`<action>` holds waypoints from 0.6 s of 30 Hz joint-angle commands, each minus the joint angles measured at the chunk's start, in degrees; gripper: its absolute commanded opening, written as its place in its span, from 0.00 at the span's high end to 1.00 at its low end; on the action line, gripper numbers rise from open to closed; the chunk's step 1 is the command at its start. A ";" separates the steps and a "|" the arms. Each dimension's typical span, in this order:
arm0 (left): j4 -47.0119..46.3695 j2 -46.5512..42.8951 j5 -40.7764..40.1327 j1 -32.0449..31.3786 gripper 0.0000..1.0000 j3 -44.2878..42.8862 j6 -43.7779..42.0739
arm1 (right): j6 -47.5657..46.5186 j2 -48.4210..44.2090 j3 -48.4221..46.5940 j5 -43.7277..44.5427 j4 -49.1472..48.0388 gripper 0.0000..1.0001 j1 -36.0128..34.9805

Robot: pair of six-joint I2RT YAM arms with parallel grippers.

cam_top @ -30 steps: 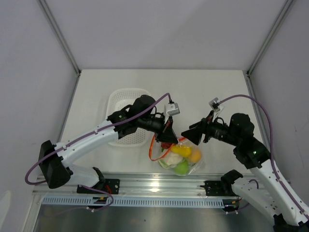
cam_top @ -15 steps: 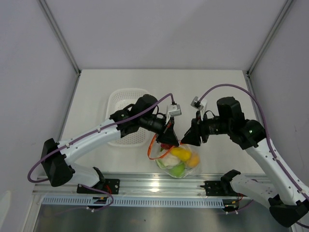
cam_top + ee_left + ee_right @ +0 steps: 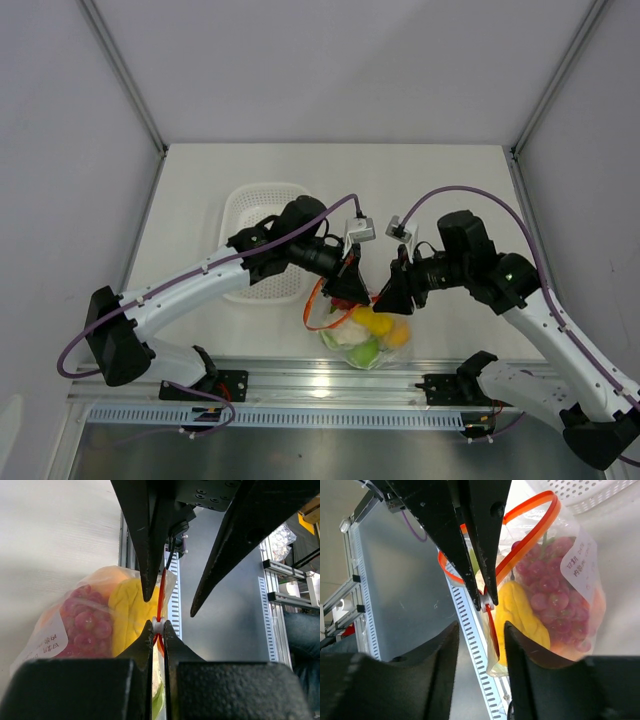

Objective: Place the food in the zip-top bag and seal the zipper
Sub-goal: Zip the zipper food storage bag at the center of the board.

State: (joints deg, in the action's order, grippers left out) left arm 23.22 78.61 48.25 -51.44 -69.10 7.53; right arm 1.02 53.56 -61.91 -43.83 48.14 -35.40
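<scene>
L: my left gripper (image 3: 156, 625) clenched on the zipper (image 3: 162, 585) at its tips | R: right gripper (image 3: 481, 626) spread, a finger on either side of that strip | wrist views only: grapes (image 3: 85, 625), yellow fruit (image 3: 127, 610), white label (image 3: 580, 560), print too small for me to read | top view: zip-top bag (image 3: 365, 335) below both tools, white basket (image 3: 250, 210) under left arm

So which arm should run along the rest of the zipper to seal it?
Right. The right gripper is open and free, and its fingers appear to straddle the zipper just beside the left gripper. The left gripper is shut on the strip, so it probably serves best as the anchor.
</scene>
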 commanded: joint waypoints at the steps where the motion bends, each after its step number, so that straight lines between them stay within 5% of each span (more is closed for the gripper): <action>1: -2.39 -2.40 2.29 0.38 0.99 -0.25 -0.32 | 0.30 -0.21 -0.67 0.95 -2.35 0.58 0.33; 7: -2.92 -2.50 2.38 0.38 0.99 -0.07 -0.06 | 0.30 0.49 0.21 -1.43 -3.05 0.87 0.24; 12: -3.18 -2.41 2.55 0.29 0.99 0.11 0.20 | 0.21 1.19 0.47 -1.43 -3.93 1.00 0.24; 16: -1.87 -2.58 1.15 0.38 0.99 -0.42 0.12 | 2.23 0.59 0.48 3.56 -5.59 1.00 -0.02; 18: -0.12 -2.76 -1.91 0.38 1.00 -1.64 0.29 | 5.65 -1.25 1.44 13.48 -7.44 1.00 -0.02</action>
State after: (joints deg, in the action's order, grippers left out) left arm 23.29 78.32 47.51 -51.33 -68.99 7.55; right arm 3.11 54.48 -61.06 -41.21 45.30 -35.35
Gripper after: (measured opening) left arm 0.037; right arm 0.009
